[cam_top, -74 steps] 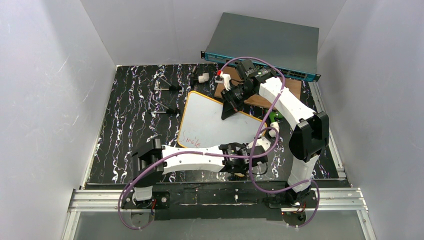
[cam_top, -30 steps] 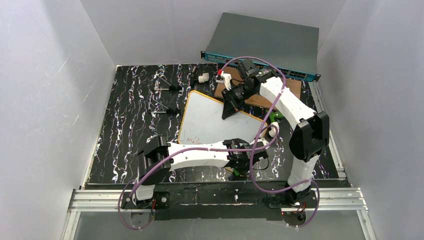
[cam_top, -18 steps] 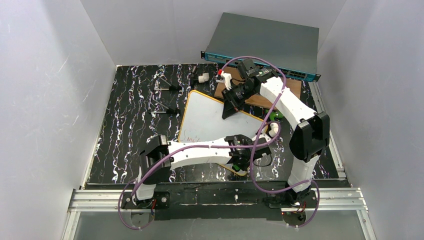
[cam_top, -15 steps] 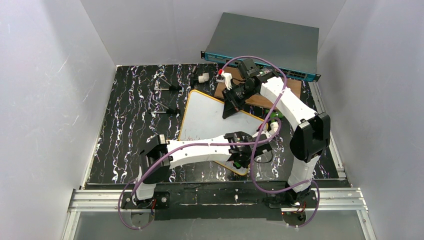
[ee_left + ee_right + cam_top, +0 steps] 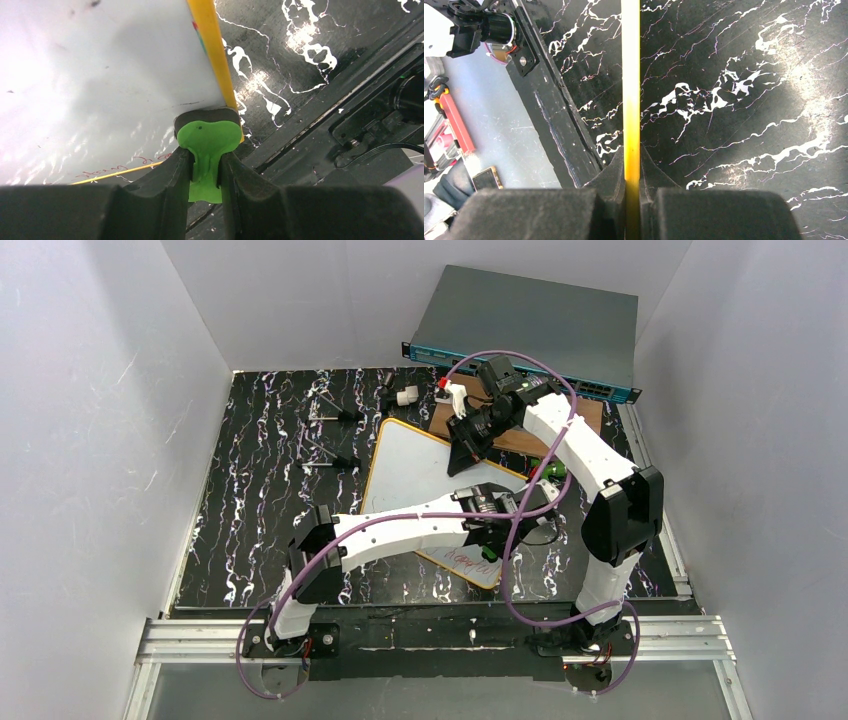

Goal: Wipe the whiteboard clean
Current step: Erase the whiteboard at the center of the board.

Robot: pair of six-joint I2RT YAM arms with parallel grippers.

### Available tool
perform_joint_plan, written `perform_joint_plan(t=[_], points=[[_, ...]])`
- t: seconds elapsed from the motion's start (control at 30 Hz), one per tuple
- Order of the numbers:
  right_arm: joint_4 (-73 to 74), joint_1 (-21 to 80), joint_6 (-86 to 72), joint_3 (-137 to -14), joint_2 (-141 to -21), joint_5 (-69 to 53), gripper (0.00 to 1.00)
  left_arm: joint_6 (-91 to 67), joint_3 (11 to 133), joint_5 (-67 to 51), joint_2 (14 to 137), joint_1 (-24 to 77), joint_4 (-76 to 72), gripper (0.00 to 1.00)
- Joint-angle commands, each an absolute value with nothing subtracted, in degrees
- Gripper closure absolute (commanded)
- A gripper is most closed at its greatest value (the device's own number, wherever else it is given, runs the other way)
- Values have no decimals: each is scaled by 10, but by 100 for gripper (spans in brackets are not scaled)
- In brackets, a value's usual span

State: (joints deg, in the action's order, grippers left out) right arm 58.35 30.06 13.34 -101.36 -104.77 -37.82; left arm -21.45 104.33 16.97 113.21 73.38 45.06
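Two grippers: the left gripper (image 5: 206,167) pinches one green eraser (image 5: 208,140), the right gripper (image 5: 632,172) clamps one whiteboard (image 5: 415,468). Beyond the right gripper lie one wooden board (image 5: 588,412) and one grey box (image 5: 530,320); to its left, two slim tools (image 5: 335,414) and one small white part (image 5: 405,397).

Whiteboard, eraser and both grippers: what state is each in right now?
whiteboard: mostly blank, red writing at the near end not yet wiped.
green eraser: held by its handle, dark pad down on the whiteboard beside the yellow frame.
left gripper: shut on the green eraser.
right gripper: shut on the whiteboard's far edge.
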Motion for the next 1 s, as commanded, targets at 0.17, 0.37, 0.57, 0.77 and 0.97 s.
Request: perform_joint_plan(t=[0.17,0.37,0.57,0.77,0.97], points=[[577,313,132,-1005,-1034,-352,99,-207,1067,166,1119,711,354,100],[576,312,132,-1004,-1034,-353,99,-231,1023,183,1139,711,388,100],[577,312,132,-1004,-1035,-354,99,-252,1002,182,1162,712,425,100],[577,312,132,-1004,-1035,-354,99,-256,972,186,1180,725,469,100],[577,312,132,-1005,-1034,-356,99,-276,924,189,1169,729,484,100]])
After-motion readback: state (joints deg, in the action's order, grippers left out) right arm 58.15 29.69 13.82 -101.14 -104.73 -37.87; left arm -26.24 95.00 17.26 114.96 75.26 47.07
